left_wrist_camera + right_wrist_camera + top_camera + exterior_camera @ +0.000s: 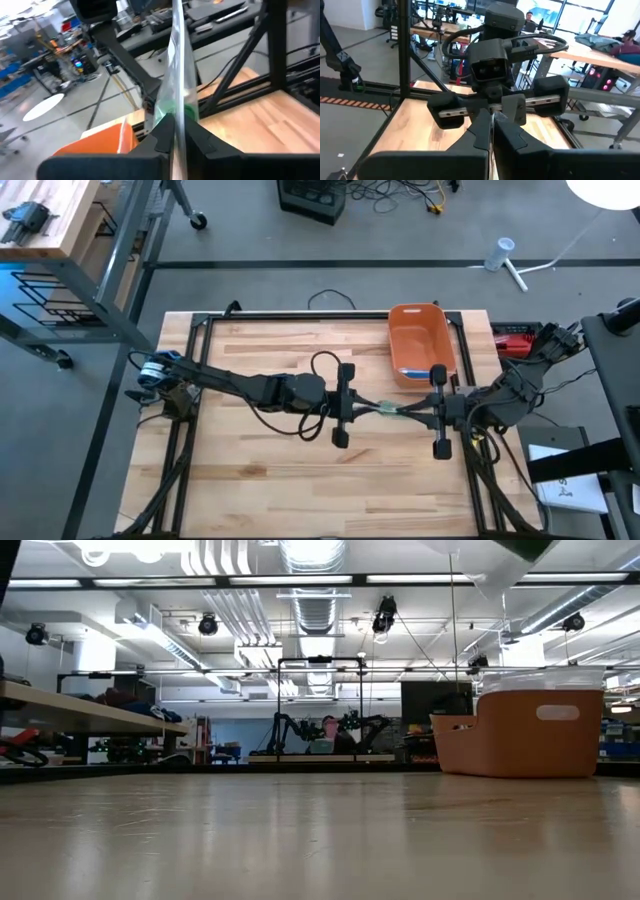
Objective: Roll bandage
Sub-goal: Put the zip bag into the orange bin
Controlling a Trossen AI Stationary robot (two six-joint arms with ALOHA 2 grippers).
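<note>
Two arms meet over mid-counter [260, 460], you have them nose to nose. Orange bin [421, 340] sits on the far right part of the counter, just behind the right arm, with something blue inside; it's not in play for now.

Left tool [352, 407] comes in from the left, right tool [428, 413] from the right, well clear of the counter surface by the look of it, since the low view shows neither tool nor bandage down at board level. Bandage [390, 409] is held between them in a clear plastic bag with green showing inside, long axis running left to right along the line joining the tools.

Left tool: pinched tight on the bag's end; in its wrist view the bag [177, 75] runs edge-on straight out from between the fingers [162, 135]. Right tool: pinched tight on the other end, fingers [482, 127] pressed together facing the left arm's camera housing.

Key relation: the bag is held where the two tools nearly meet, each arm equally near its own end. My read is that this is a handover, the right tool letting go while the left takes the bag. Watch for the bag slipping out of a pinch, it's thin and held edge-on.
</note>
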